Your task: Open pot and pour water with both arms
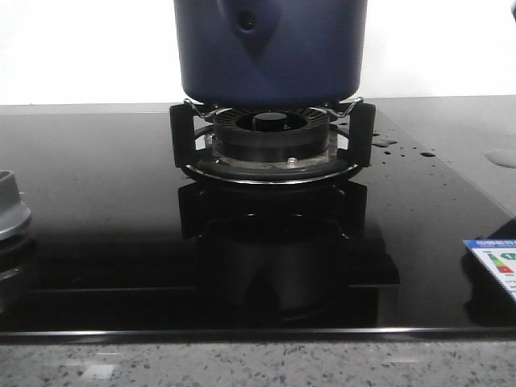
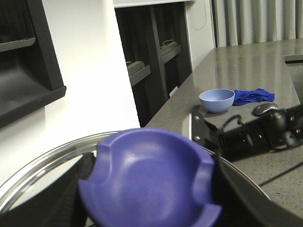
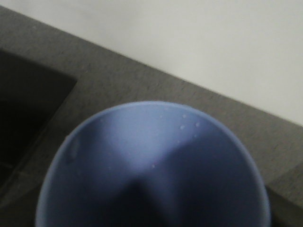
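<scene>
The navy-blue pot [image 1: 270, 48] stands on the black gas burner [image 1: 270, 139] at the back centre of the front view; its top is cut off by the frame. Neither gripper shows there. In the left wrist view my left gripper [image 2: 149, 189] is shut on the purple-blue knob [image 2: 149, 177] of a glass lid with a metal rim [image 2: 42, 163], with a black finger [image 2: 234, 194] on each side. In the right wrist view a light-blue cup [image 3: 151, 165] with droplets inside fills the space at my right gripper and hides the fingers; it hangs over the grey counter [image 3: 142, 80].
A small grey metal round piece [image 1: 10, 214] sits at the hob's left edge and a label sticker [image 1: 496, 266] at its right. Water drops [image 1: 387, 143] lie right of the burner. Behind the lid are a blue bowl [image 2: 217, 100], blue cloth [image 2: 253, 96] and black arm base [image 2: 251, 135].
</scene>
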Robot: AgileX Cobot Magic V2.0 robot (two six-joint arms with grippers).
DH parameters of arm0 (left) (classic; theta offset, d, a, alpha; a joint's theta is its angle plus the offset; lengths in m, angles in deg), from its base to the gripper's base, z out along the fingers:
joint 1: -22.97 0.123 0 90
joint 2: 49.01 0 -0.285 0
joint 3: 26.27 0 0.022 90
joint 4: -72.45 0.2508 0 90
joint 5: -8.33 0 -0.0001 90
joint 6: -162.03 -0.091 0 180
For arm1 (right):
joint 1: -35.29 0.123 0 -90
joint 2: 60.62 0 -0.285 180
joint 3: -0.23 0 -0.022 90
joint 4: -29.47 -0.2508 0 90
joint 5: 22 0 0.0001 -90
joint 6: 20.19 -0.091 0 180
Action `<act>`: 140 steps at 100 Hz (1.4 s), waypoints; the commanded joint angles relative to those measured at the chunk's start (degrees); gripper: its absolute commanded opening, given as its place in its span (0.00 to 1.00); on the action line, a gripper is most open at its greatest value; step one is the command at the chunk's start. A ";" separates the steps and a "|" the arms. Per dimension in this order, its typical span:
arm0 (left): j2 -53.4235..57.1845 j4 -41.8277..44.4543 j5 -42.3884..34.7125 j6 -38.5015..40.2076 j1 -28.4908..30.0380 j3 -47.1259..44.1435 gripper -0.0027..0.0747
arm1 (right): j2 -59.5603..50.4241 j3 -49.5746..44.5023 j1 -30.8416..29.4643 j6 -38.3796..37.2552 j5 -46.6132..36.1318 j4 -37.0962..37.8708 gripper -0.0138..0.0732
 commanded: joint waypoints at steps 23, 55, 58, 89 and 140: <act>1.24 -4.89 -1.17 0.57 0.13 1.88 0.44 | -1.65 -8.95 -9.75 -1.55 -25.81 -1.30 0.29; 1.24 -4.89 -0.83 0.57 0.13 1.88 0.44 | -1.88 -8.95 -10.04 -4.40 -25.85 -1.69 0.75; 1.24 -4.89 -0.73 0.57 0.13 1.88 0.44 | -1.98 -8.95 -10.04 -5.00 -25.85 -1.69 0.81; 1.24 -5.02 -0.84 0.57 0.13 -0.67 0.44 | -7.08 -8.95 -10.04 -6.70 -25.82 -1.69 0.91; -9.39 -7.72 -4.84 -1.59 -6.32 -1.93 0.44 | -26.66 -8.95 -9.71 -16.85 -25.33 -1.69 0.87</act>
